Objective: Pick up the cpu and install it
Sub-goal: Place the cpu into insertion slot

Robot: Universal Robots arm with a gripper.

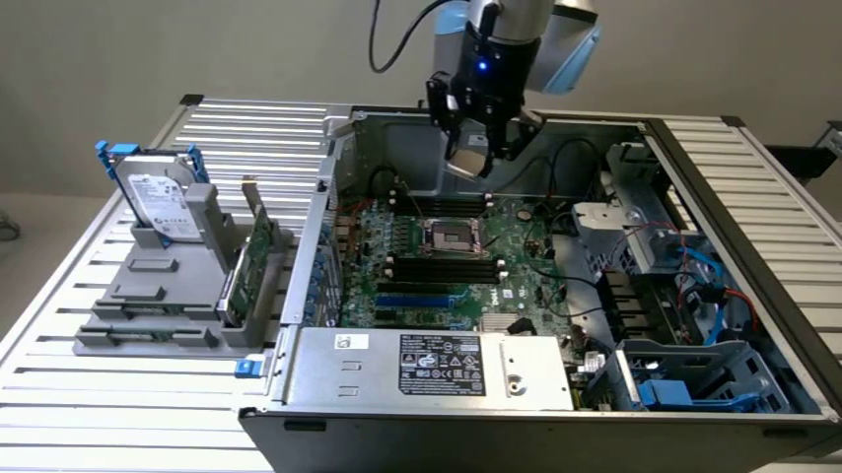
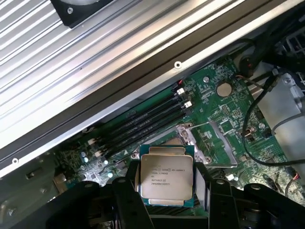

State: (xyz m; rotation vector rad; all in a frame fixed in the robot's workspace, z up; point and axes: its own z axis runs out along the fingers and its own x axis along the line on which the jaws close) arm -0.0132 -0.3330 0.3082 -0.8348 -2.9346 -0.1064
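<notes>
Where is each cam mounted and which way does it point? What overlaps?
Exterior view: off the arm, raised by the open computer case, looking down into it; shows the arm and the gripper holding the cpu above the motherboard.
Wrist view: on the wrist, looking past the fingers at the motherboard; the fingers flank the cpu.
Shared: the cpu, the cpu socket and the black memory slots.
</notes>
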